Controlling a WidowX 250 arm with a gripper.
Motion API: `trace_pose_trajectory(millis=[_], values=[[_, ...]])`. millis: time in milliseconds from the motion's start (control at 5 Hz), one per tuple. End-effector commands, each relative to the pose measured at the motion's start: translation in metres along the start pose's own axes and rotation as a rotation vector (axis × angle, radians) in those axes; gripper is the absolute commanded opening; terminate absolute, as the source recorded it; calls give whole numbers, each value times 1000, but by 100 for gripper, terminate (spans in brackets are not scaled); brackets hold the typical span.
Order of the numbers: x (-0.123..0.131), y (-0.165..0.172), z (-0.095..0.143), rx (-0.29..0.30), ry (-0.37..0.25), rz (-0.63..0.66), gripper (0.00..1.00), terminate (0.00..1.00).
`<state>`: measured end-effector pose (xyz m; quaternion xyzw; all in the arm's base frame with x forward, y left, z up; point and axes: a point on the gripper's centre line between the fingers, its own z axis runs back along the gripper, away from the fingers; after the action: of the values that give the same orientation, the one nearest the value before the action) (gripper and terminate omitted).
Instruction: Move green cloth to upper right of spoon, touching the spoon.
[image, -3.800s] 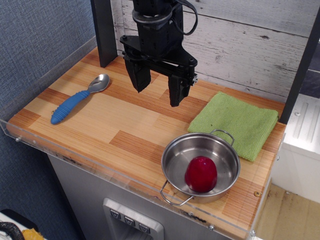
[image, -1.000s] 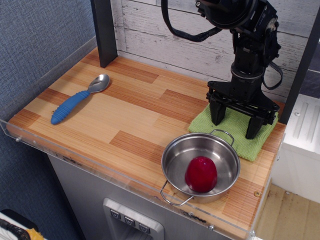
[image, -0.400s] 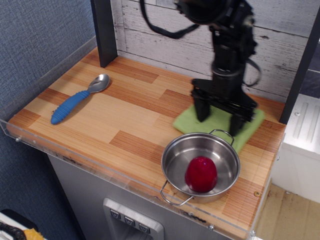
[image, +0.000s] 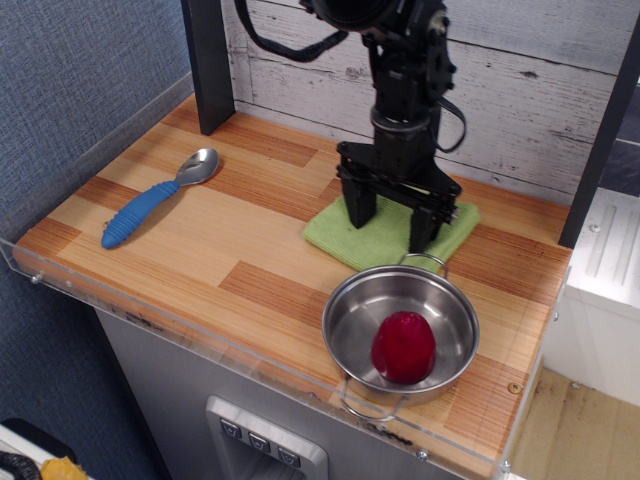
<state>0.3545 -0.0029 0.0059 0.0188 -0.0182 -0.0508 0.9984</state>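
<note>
Item: gripper (image: 392, 222), black, two-fingered, pointing straight down onto the green cloth (image: 385, 238); jaws spread wide, both tips pressed into the fabric, nothing clamped between them, so the hold appears to be downward pressure for a drag, not a pinch. Item: green cloth, lying flat on the table (image: 230, 250) right of centre, its near edge just beside or touching the rim of the steel pan (image: 402, 331). Item: spoon (image: 160, 197), blue ribbed handle, metal bowl toward the back, at the left end of the table, well apart from the cloth. Item: steel pan, near front right, holding a red rounded object (image: 403, 347). Item: clear acrylic lip along the table's front and left edges. Condition of task: cloth not yet near its place at the spoon's upper right. Risks, judged: with only pressure holding it, the cloth may slip from under the tips or bunch and fold as it slides; its near edge may snag the pan rim or handle and shift the pan; an overlong push could ride over or nudge the spoon instead of merely touching it.
</note>
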Motion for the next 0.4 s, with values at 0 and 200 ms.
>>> trace_pose_trajectory(millis=[0,200], values=[[-1,56,-6,-4,9,58,100,0],[-5,77,-7,-18,13,89,100,0]])
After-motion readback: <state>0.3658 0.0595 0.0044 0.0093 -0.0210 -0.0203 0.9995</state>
